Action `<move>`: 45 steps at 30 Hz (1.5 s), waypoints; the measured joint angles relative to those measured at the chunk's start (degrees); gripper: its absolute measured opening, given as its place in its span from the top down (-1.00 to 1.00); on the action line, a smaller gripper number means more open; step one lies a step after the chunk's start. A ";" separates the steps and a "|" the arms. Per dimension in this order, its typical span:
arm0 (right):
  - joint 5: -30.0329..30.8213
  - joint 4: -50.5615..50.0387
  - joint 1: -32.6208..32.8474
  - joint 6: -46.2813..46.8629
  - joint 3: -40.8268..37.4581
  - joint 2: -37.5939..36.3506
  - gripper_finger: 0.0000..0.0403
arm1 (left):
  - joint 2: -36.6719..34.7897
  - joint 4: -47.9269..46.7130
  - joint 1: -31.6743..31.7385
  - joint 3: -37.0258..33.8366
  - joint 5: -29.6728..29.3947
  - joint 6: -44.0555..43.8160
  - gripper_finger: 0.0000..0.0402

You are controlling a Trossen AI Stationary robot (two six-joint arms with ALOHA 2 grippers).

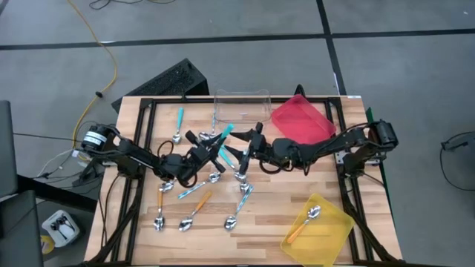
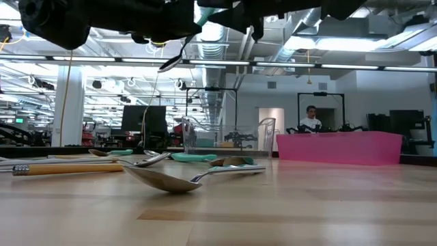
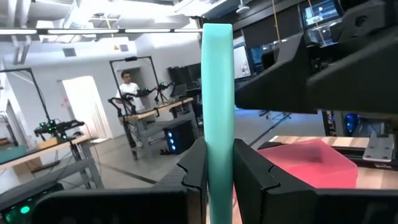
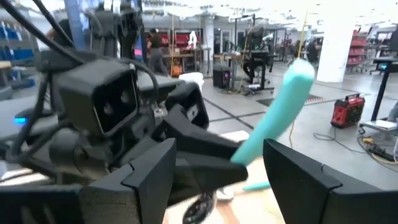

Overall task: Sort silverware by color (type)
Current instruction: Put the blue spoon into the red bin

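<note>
Red [image 1: 300,119], yellow [image 1: 330,231] trays (clear [image 1: 241,100] too)

We see a table [image 1: 267,222] of pale wood planks, matt w/ visible grain. Spoons [image 1: 194,216]: shiny metal bowls, smooth plastic handles. Teal spoon handle [image 3: 217,106] looks matt, smooth plastic, clamped btwn left gripper [image 3: 219,177] fingers of dark matt plastic. Red tray [image 1: 300,119] and yellow tray [image 1: 330,233]: translucent plastic; clear tray [image 1: 241,104] glossy, see-through.
</note>
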 joint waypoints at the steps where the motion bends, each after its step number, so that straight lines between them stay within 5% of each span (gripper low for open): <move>1: 0.12 -0.10 0.30 -0.21 0.00 -0.28 -0.32 | 0.00 0.07 0.00 0.00 -0.20 0.17 0.85; 12: 1.70 -0.90 -0.52 0.55 0.00 -2.90 -0.32 | -0.02 1.53 -0.60 0.00 4.27 -0.94 0.85; 27: -7.28 0.26 -4.46 5.90 -0.02 -2.46 -0.28 | -0.05 3.19 0.69 0.00 7.40 -1.30 0.85; 45: -8.62 -0.13 -5.59 5.94 -0.02 -2.46 0.62 | -0.07 1.53 1.77 -0.02 8.93 -3.09 0.85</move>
